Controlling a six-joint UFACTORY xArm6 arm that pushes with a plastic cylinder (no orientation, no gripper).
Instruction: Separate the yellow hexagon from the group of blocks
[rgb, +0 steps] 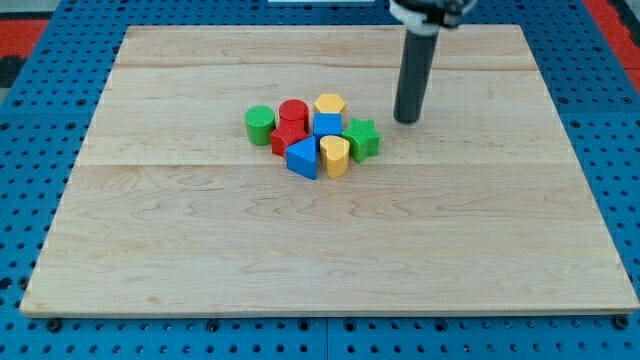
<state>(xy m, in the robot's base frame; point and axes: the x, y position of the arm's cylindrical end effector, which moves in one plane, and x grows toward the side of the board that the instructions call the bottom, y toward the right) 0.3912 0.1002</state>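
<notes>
Yellow hexagon (330, 104) clustered on wooden board (200, 250), blue pegboard (40, 40) around.

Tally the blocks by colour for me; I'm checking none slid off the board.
Green: 2, a cylinder and a star
Red: 2, a cylinder and another red block
Yellow: 2, the hexagon and a heart-like block
Blue: 2, a cube and a triangle
Total: 8

Looking like lab test bench: my wooden surface (330, 240) sitting on blue perforated mounting board (610, 150), red matting showing at corners.
</notes>
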